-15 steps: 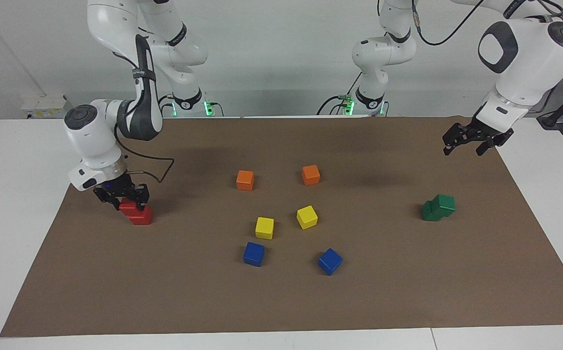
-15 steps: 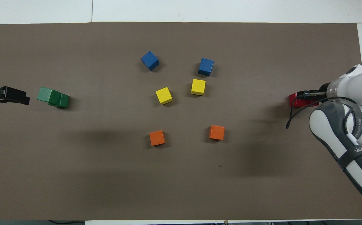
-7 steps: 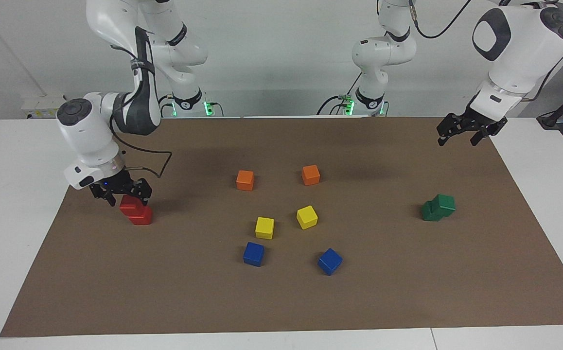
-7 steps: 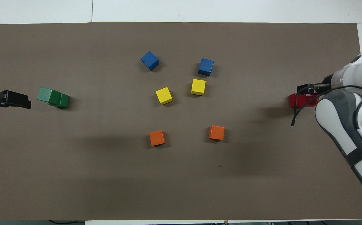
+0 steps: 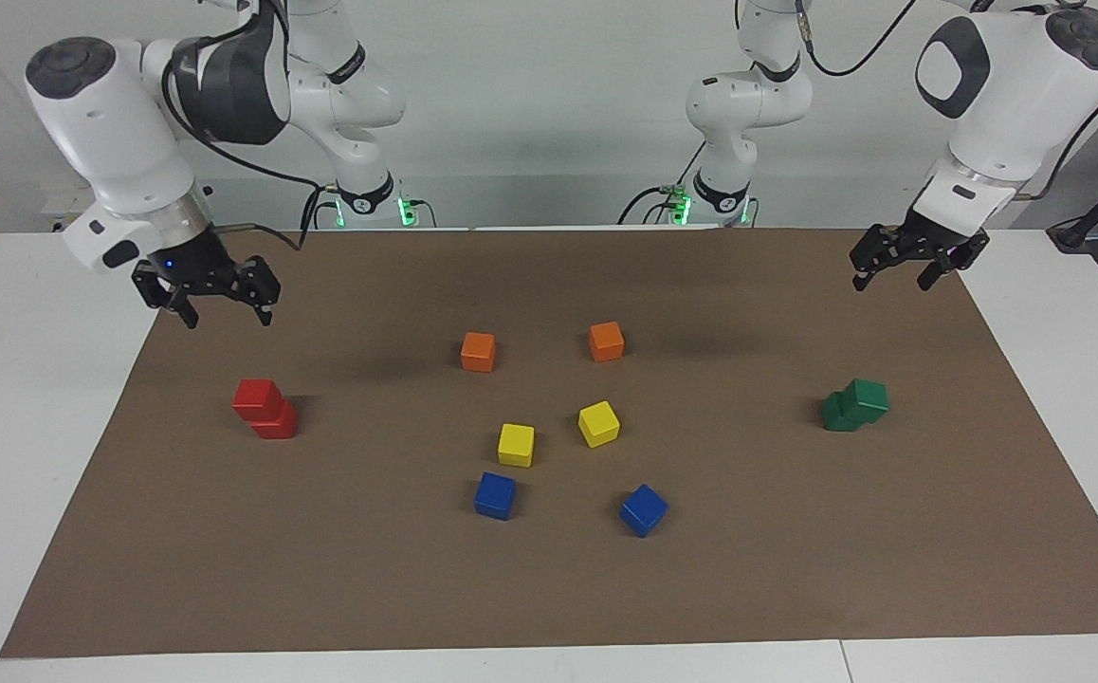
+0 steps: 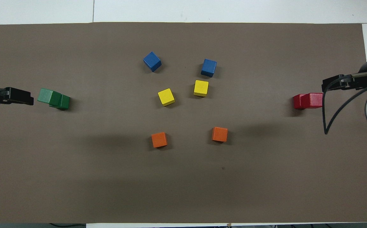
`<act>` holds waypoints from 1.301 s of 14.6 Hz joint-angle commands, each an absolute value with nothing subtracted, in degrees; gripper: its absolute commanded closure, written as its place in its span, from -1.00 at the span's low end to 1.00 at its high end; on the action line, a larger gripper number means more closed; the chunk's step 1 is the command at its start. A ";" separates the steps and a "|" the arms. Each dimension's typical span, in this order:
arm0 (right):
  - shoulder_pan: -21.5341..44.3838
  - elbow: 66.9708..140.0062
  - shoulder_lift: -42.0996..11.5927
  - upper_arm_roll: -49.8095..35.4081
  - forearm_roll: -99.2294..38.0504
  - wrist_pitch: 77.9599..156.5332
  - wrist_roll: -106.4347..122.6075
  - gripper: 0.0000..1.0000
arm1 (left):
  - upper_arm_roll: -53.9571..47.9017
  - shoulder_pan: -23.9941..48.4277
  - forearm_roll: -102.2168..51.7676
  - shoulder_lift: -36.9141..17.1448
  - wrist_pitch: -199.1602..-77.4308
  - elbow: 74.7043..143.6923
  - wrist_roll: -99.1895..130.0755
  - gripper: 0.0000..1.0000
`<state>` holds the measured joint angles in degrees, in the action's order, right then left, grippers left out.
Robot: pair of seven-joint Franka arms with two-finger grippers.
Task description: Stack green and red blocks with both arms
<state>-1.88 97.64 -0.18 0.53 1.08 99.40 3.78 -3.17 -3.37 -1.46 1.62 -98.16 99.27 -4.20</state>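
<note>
Red blocks (image 5: 264, 410) sit stacked at the right arm's end of the bench (image 5: 549, 588), green blocks (image 5: 854, 405) stacked at the left arm's end. Both claws hang empty with fingers apart: right claw (image 5: 219, 311) and left claw (image 5: 892, 277) above their stacks.

We see two red blocks (image 5: 265, 410) stacked one on the other, the upper one offset, on the brown mat below our raised right gripper (image 5: 217, 305), whose fingers are spread and empty. Two green blocks (image 5: 854, 405) sit stacked likewise, upper one skewed, below our raised left gripper (image 5: 902, 268), fingers also spread.
</note>
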 commanded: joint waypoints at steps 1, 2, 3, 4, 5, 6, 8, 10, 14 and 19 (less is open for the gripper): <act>-2.37 95.02 1.58 0.00 0.26 92.14 3.78 -1.00 | -2.46 -2.55 -1.32 0.17 -95.36 96.94 -3.17 -1.00; -2.37 94.14 1.58 0.00 0.26 90.28 3.78 -1.00 | -2.46 -2.46 -1.32 0.35 -95.27 96.86 -3.16 -1.00; -2.46 93.87 1.76 0.00 0.18 89.05 3.78 -1.00 | -2.46 -2.55 -1.32 0.44 -95.10 97.03 -3.16 -1.00; -2.55 93.95 1.84 0.09 0.18 88.69 3.87 -1.00 | -2.46 -2.55 -1.32 0.61 -95.27 97.47 -3.16 -1.00; -2.64 93.96 2.02 0.09 0.18 88.59 3.87 -1.00 | -2.46 -2.55 -1.32 0.70 -95.27 97.64 -3.16 -1.00; -2.72 94.04 2.11 0.00 0.18 87.98 3.78 -1.00 | -2.46 -2.55 -1.32 0.79 -95.27 97.56 -3.16 -1.00; -2.29 94.48 2.55 0.26 0.18 88.24 3.78 -1.00 | -2.46 -2.55 -1.32 1.05 -94.58 97.56 -3.16 -1.00; -1.07 95.01 2.99 0.96 0.09 88.24 3.87 -1.00 | -2.37 -2.55 -1.32 1.49 -93.87 97.30 -3.16 -1.00; 1.93 95.89 4.22 3.60 0.18 87.80 3.78 -1.00 | -2.90 -2.46 -0.70 1.76 -92.90 96.16 -2.38 -1.00; 1.93 96.24 4.48 3.69 0.18 87.01 3.78 -1.00 | -6.33 -1.85 -0.44 1.58 -93.78 95.45 1.32 -1.00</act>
